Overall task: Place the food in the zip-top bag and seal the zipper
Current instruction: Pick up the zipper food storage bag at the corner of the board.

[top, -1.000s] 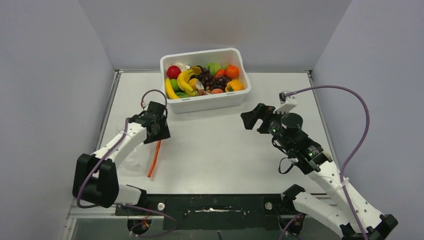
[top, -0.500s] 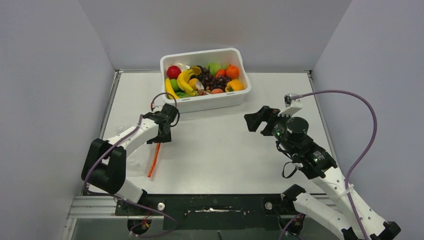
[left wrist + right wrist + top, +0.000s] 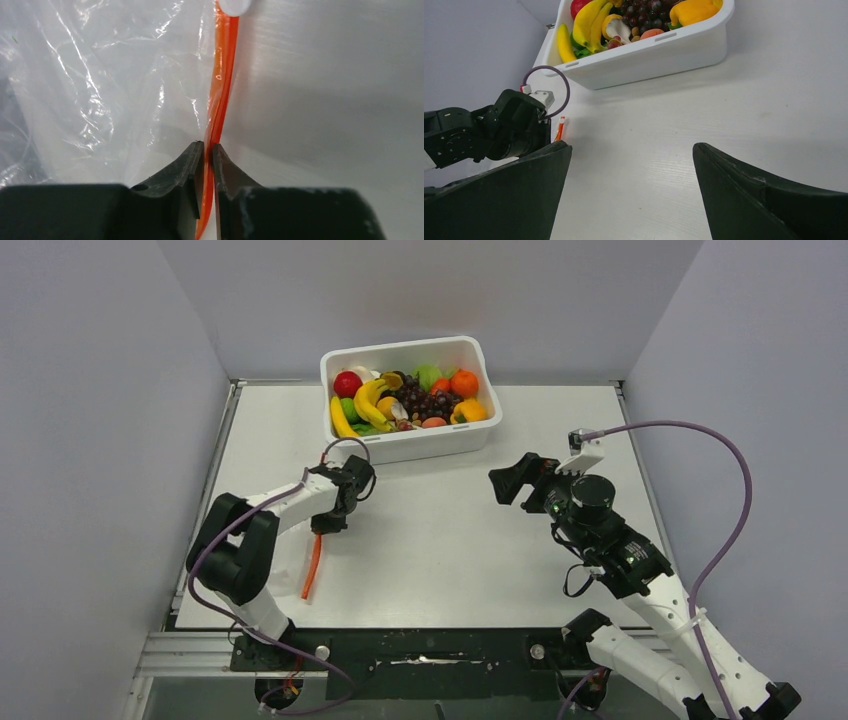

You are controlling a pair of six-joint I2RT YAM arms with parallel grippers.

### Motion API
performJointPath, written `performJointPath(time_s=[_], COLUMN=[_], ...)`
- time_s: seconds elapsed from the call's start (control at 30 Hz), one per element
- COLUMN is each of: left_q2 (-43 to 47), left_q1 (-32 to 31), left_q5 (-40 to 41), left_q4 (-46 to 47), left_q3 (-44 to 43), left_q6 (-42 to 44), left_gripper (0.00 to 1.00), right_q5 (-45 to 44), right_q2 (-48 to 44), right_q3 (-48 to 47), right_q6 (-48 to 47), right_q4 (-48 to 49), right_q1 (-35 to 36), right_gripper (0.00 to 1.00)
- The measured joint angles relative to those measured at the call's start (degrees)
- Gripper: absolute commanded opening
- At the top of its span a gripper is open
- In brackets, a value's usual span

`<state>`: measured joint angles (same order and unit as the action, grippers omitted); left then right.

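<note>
- My left pincer (image 3: 208,147) is drawn in narrow. Its two black fingers stand almost together, with only the zipper (image 3: 223,75) between them.
- The orange-red strip comes up through the slit between my fingertips, pinched there. It runs on away from me with a slight bend.
- In my left wrist view, the zip-top bag (image 3: 100,90) spreads out to the left of the strip, clear and crinkled. It lies flat on the table (image 3: 450,550), and bare tabletop lies to the strip's right.
- From above, my left pincer sits at the far end of the strip, near the front wall of the white tub (image 3: 420,445). The rest of the strip runs back toward the near edge, on the left half of the table.
- My right pincer (image 3: 505,483) is spread wide, with nothing between its fingers and nothing touching them.
- It hangs over the right half of the table, well apart from the bag. It faces the tub and my left arm.
- The food (image 3: 410,397) lies heaped in the tub at the far edge. The banana bunch (image 3: 368,400) is on the left, the grapes (image 3: 425,400) are in the middle, and the pepper (image 3: 470,412) is at the right end.
</note>
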<state>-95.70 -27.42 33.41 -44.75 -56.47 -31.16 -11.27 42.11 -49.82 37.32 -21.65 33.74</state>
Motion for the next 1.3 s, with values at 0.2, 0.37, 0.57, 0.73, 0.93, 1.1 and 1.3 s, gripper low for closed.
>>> performJointPath(time_s=[0.2,0.37,0.57,0.73,0.93,1.1,1.3], left_q2=[-1.0,1.0,8.7,19.1,31.2,38.2,41.3], left_q1=[-5.0,-8.3,-8.4,-8.4,-8.4,-8.4,-8.1], left_q5=[-0.7,-3.3,-9.2,-18.6,-28.5,-35.2,-42.9], left_q4=[-1.6,-2.3,-1.4,3.7,12.9,20.5,29.9], left_q3=[-2.5,-5.3,-8.8,-8.9,-5.1,0.0,6.8], left_q6=[0.0,-0.1,0.3,0.5,0.0,-2.8,-7.6], left_gripper=[0.0,0.0,0.0,0.0,0.0,0.0,0.0], right_q5=[-0.1,-0.1,0.8,1.5,5.4,12.3,16.3], right_q2=[0.2,0.4,0.4,0.4,1.6,5.7,13.7], right_q3=[1.4,1.4,1.4,1.4,1.4,1.4,0.2], right_q6=[0.4,1.4,2.8,3.8,5.1,7.0,9.1], right_q4=[-0.3,-0.6,-0.7,-0.8,0.4,4.4,7.5], right_q1=[0.0,0.0,0.0,0.0,0.0,0.6,5.9], right_gripper=[0.98,0.98,0.99,0.99,0.9,0.73,0.56])
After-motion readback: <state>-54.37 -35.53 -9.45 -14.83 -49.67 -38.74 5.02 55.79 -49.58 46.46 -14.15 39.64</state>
